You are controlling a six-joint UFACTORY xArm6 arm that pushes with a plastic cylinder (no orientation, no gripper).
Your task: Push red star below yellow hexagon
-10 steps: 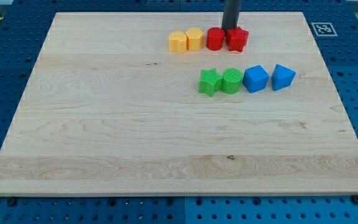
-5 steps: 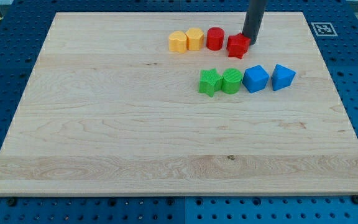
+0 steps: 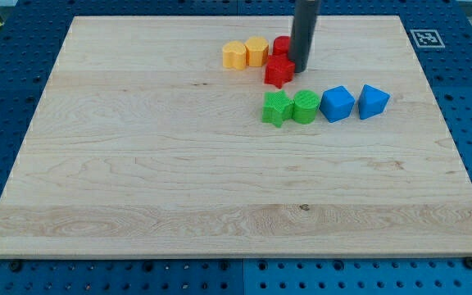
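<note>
my tip [image 3: 300, 70] touching red star [image 3: 279, 72] right side

red cylinder [image 3: 280, 45]: partly hidden by rod [image 3: 305, 33] | rod: cut off at top

a plain, smooth, dark grey cylindrical rod ending in my tip [image 3: 300, 70]

My tip [image 3: 301, 70] sits down on the surface — rod upright, rising out the view's top.
</note>
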